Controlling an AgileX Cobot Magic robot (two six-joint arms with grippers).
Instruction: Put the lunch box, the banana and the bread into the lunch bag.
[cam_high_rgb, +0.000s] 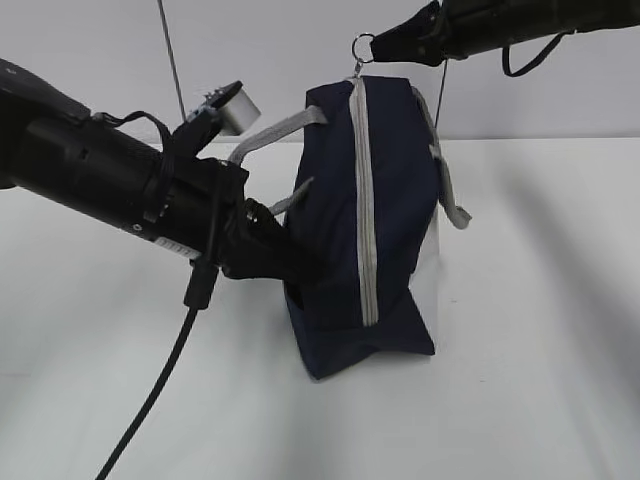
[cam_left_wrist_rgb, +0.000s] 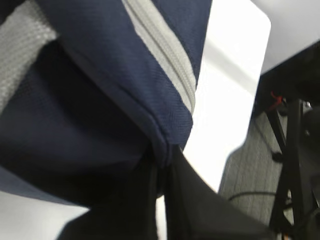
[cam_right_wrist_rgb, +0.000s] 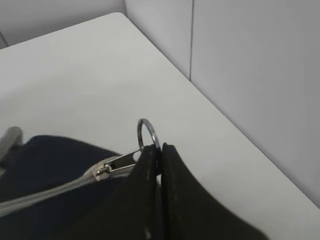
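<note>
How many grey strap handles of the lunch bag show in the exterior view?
2. One handle arcs off the lunch bag toward the left gripper; the other handle hangs down its right side. The bag's far side is hidden.

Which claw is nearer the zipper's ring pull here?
Right. The right claw is shut on the ring pull at the lunch bag's top; the left claw pinches the bag's lower side fabric.

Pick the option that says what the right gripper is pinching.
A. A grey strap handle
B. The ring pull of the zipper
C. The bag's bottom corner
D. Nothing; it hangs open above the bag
B: in the right wrist view the right gripper has its jaws shut on the ring pull at the top of the lunch bag.
</note>
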